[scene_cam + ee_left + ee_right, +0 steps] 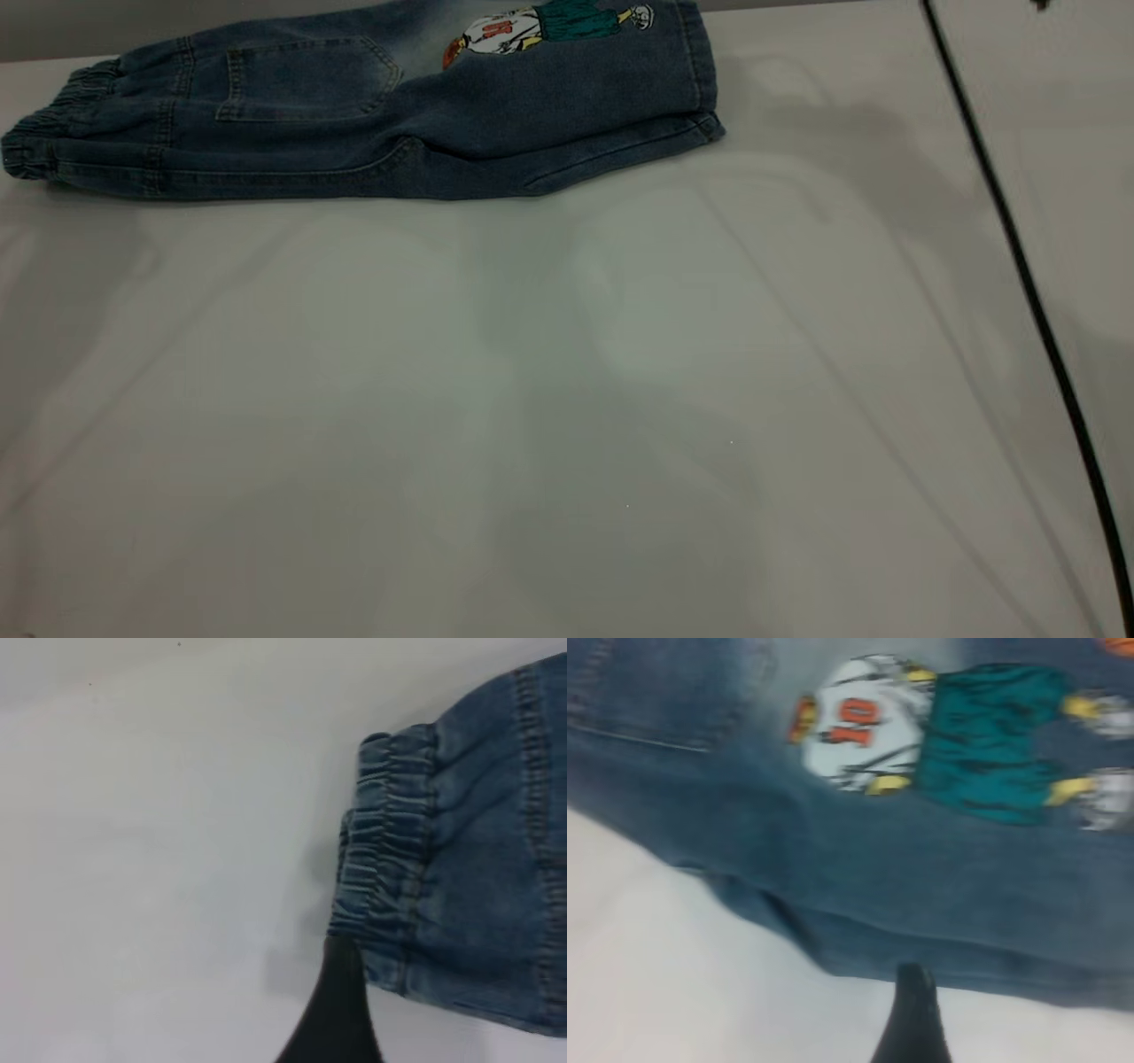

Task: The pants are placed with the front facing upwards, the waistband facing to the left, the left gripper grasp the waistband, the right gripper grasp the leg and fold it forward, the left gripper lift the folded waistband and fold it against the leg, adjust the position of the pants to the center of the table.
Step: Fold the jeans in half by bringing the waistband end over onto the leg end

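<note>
A thin black cable point(1028, 275) running from the top right of the frame down to the lower right corner, a grey strip of wall point(133, 27) along the upper left edge of the frame

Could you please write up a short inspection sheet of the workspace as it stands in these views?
Surface: white table, bare apart from shadows.
Job's things: pants lie flat at the far edge of the table, folded lengthwise, cartoon print up; waistband at the exterior view's left.
Clutter: nothing seen.
End effectors: left end effector shows one dark finger tip at the waistband's edge; right end effector shows one dark finger tip at the leg's folded edge. Neither shows in the exterior view.
Cables: one black cable runs across the table's right side.
Surroundings: a dark strip beyond the table's far edge; nothing else seen.
</note>
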You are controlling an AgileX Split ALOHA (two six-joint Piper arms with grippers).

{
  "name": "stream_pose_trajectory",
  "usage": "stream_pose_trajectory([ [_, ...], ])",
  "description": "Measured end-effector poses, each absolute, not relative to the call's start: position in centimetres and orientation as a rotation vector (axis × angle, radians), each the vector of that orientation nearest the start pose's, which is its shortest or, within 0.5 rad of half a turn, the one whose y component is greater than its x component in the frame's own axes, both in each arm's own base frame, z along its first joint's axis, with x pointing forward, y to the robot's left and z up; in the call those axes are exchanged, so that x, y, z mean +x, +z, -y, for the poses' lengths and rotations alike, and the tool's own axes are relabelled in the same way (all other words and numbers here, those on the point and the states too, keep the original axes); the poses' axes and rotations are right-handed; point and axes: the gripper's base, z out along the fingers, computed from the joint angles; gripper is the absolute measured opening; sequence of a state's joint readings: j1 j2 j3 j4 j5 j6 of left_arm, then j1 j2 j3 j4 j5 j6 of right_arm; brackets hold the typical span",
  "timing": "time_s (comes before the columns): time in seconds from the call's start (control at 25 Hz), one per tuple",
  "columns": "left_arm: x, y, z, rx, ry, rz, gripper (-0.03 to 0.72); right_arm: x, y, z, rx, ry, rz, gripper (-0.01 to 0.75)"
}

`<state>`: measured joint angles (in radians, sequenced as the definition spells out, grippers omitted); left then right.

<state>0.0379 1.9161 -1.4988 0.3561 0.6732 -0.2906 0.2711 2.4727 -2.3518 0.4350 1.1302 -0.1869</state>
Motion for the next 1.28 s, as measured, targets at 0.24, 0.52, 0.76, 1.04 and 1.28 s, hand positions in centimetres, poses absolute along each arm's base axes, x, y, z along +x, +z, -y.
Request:
stream_pose_trajectory([
  [0.24, 40.6, 28.2, -4.8, -0.165, 0.218, -2.486, 0.583, 50.3, 22.3, -16.9, -0.524, 0.508, -2.668, 0.491],
  [0.52, 38.7, 29.8, -5.7, -0.129, 0.029, -2.539, 0.583, 50.4, 22.0, -16.8, -0.530, 0.481, -2.677, 0.491],
  [0.76, 38.4, 28.4, -9.8, -0.215, -0.118, -2.554, 0.583, 50.4, 22.0, -16.8, -0.529, 0.484, -2.678, 0.491],
  [1.04, 39.3, 25.1, -12.5, -0.233, -0.304, -2.546, 0.583, 50.3, 22.0, -16.9, -0.530, 0.493, -2.677, 0.491],
  [1.28, 40.8, 19.9, -13.1, -0.273, -0.341, -2.619, 0.583, 50.1, 21.3, -18.0, -0.551, 0.500, -2.688, 0.491],
])
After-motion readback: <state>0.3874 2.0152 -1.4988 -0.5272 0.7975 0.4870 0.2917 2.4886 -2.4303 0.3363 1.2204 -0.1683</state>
